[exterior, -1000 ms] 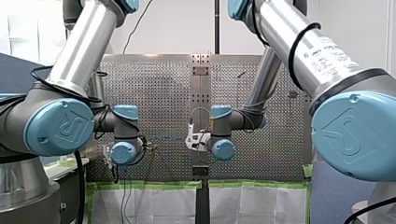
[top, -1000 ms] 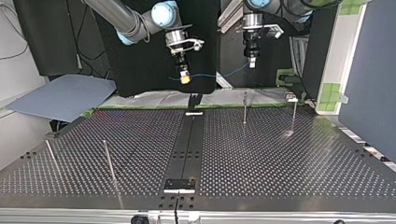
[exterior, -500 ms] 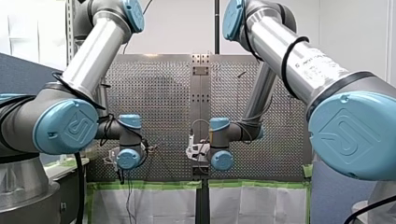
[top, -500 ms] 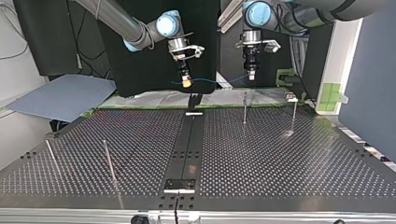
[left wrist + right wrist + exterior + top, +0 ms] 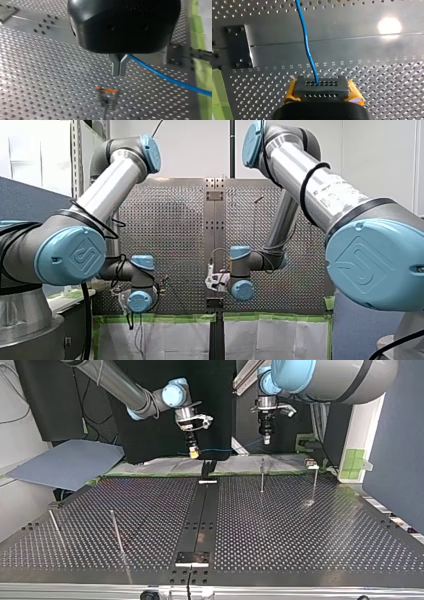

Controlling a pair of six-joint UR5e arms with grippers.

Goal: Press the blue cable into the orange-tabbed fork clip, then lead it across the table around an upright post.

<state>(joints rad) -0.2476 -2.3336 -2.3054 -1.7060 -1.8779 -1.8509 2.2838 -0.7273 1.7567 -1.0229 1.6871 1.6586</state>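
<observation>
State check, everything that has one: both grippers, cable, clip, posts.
my left gripper: shut on the blue cable.
my right gripper: shut on the blue cable.
blue cable: strung in the air between the two grippers, not in the clip.
fork clip: empty, below my left gripper's fingers.
posts: standing, no cable around any.

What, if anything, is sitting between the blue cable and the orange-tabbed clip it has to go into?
Nothing visible. In the left wrist view, the orange-tabbed fork clip stands ahead of my left gripper, which holds the blue cable; only bare perforated table shows between them.
</observation>
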